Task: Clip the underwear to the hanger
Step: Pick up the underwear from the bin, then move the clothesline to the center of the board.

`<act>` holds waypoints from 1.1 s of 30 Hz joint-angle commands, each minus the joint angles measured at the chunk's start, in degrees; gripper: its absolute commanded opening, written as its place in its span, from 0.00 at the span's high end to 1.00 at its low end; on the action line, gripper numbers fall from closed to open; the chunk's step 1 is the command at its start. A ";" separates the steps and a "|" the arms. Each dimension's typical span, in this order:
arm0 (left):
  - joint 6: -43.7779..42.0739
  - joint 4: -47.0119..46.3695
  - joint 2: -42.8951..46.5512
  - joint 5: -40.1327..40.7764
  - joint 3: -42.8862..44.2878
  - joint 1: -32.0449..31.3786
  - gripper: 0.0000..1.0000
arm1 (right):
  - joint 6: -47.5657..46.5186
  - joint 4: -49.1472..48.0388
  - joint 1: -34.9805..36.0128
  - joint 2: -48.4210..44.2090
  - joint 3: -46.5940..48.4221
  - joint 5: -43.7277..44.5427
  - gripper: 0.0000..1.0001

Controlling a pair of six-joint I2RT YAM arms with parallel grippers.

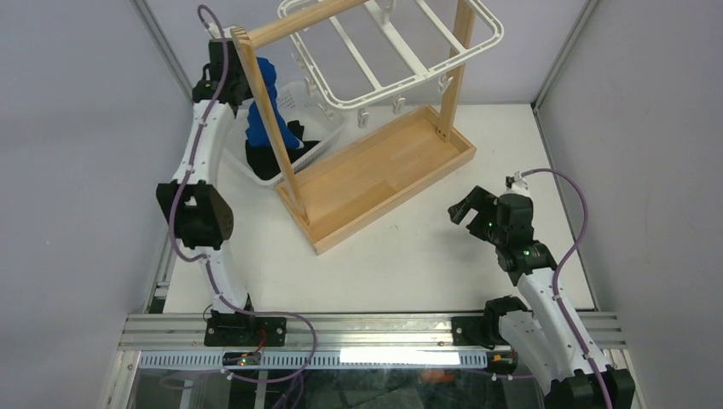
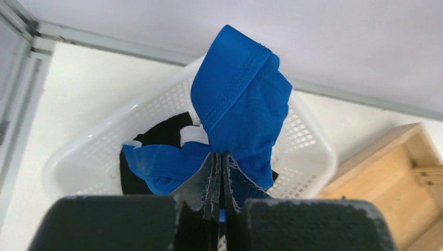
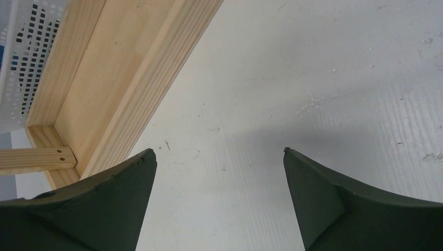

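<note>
Blue underwear [image 2: 240, 104] is pinched in the left gripper [image 2: 219, 175], whose jaws are shut tight on a thin fold of the fabric. It hangs bunched above the white basket [image 2: 313, 141] at about 10 o'clock on the counter [image 1: 426, 256]. The right gripper [image 3: 219, 151] hovers with its jaws wide apart and empty over bare counter at about 4 o'clock, just beside the wooden rack [image 1: 384, 162].

The main risk I see is the grip. Only a small bite of cloth sits between the jaws, so a quick swing could pull it free. A lower fold of the briefs lies close to the black garment [image 2: 162, 133] in the basket and may drag it along.

The rack's near post also stands between the left arm and the hanger [image 1: 498, 34] at 12 o'clock, so a direct path risks a knock. The hanger seems to dangle freely and would probably sway if pushed, which would make its small clips [image 1: 398, 105] hard to meet.

- **Left jaws:** in the top view the post hides them.
- **Part gripped:** I cannot tell whether they hold waistband or leg hem.
- **Contact with the black garment:** I cannot tell whether the briefs touch it.
- **Hanger and clips:** the hanger's hook is cut off at the frame edge, and the clips are too small to judge as open or closed.
</note>
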State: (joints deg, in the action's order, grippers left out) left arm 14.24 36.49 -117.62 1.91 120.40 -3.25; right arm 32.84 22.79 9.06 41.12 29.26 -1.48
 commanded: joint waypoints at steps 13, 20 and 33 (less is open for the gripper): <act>-0.81 -1.55 43.50 14.38 -23.61 5.01 1.00 | -6.30 -7.74 -0.80 7.16 5.23 -0.66 0.00; -0.33 -1.70 60.04 12.90 -34.40 4.87 1.00 | -10.68 -16.21 0.02 5.82 2.53 -15.97 0.00; 1.14 6.35 77.27 6.85 -43.88 4.65 1.00 | -16.77 -23.97 41.08 28.83 12.07 8.46 0.01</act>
State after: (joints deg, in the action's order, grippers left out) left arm 14.85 40.99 -42.98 10.26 78.02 1.80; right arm 18.76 7.64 45.08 64.42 38.46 0.54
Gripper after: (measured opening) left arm 0.011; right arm 0.995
